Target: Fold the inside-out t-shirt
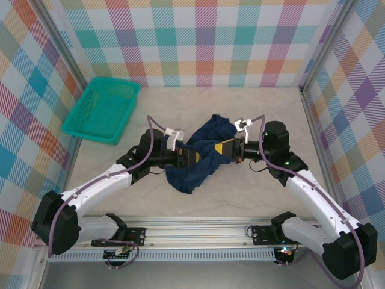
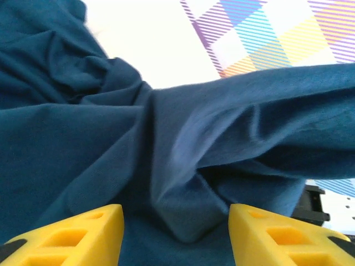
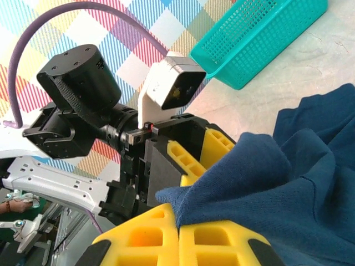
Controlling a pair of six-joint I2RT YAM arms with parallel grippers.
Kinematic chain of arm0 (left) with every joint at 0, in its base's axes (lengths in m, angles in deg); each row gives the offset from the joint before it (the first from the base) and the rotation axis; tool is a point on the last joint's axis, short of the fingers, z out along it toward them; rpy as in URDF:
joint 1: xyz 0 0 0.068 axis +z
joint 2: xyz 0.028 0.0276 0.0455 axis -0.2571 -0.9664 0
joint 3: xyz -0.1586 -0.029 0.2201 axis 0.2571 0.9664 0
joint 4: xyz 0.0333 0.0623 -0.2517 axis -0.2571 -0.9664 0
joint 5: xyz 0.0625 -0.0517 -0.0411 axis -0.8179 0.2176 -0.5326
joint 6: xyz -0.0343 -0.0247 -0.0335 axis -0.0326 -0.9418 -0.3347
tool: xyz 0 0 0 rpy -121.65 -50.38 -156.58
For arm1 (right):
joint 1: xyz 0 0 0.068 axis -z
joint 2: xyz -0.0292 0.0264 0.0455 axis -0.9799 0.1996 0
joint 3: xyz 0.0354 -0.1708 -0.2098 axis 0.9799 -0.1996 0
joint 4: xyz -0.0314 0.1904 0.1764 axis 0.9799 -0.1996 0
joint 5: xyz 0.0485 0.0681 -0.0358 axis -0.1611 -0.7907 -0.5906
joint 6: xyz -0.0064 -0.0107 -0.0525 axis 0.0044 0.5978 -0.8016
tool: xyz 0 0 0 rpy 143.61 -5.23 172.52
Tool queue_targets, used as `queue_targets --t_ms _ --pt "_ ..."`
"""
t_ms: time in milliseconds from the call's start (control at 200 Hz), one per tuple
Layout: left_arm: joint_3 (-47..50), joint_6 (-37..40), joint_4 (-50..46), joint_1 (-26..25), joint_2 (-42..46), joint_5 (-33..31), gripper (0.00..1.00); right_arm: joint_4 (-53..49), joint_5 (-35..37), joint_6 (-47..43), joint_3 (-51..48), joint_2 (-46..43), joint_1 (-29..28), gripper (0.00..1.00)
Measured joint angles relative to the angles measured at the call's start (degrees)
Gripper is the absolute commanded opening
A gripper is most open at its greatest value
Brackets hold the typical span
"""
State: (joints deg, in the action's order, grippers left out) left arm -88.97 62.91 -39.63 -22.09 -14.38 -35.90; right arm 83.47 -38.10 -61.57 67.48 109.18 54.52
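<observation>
The inside-out t-shirt (image 1: 187, 176) is lying bunched in a crumpled heap at the middle of the pale worktop (image 1: 252, 114), with both arms reaching in toward it from either side. From above, the left gripper (image 1: 194, 158) is pushing into the heap from the left and the right gripper (image 1: 221, 148) is meeting it from the right, so the two are sitting near each other with dark navy cloth draped over and around them. In the left wrist view, the left gripper (image 2: 175, 238) is standing spread, its yellow fingers (image 2: 77, 233) set well apart at the bottom corners, and folds of the t-shirt (image 2: 166, 138) are lying across the gap between them without being clamped. In the right wrist view, the right gripper (image 3: 178, 230) is pressed together, its two yellow pads meeting on a fold of the t-shirt (image 3: 288, 183) and pinching it, the cloth rising out of the seam between them and spreading off to the right. Just beyond that fold the left gripper (image 3: 202, 151) is facing the camera with its yellow fingers apart, the edge of the cloth reaching in front of them. A teal mesh basket (image 1: 102, 111) is sitting at the far left of the worktop, well apart from the t-shirt, and plaid walls (image 1: 204, 36) are enclosing the space on three sides.
</observation>
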Motion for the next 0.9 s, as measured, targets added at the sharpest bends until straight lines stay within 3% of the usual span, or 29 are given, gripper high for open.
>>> queue_targets --t_ms 105,325,545,740,900 --pt "-0.11 -0.9 2.58 -0.87 -3.02 1.07 0.38 0.55 0.09 0.28 -0.42 -0.02 0.0 0.0" --pt "1.14 0.28 4.63 -3.02 -4.96 0.98 0.38 1.4 0.59 2.6 -0.37 -0.66 2.27 0.0" --pt "2.34 3.8 5.03 -4.96 -9.07 -3.23 0.37 3.1 -1.62 6.01 0.35 -0.37 4.68 0.0" --pt "3.19 5.86 2.4 -4.94 -10.23 -8.98 0.41 -1.27 -3.91 3.96 3.56 -0.48 6.45 0.0" --pt "3.19 7.74 -0.46 -4.96 -5.03 -11.28 0.46 -6.08 -5.31 0.2 4.59 -0.22 6.43 0.0"
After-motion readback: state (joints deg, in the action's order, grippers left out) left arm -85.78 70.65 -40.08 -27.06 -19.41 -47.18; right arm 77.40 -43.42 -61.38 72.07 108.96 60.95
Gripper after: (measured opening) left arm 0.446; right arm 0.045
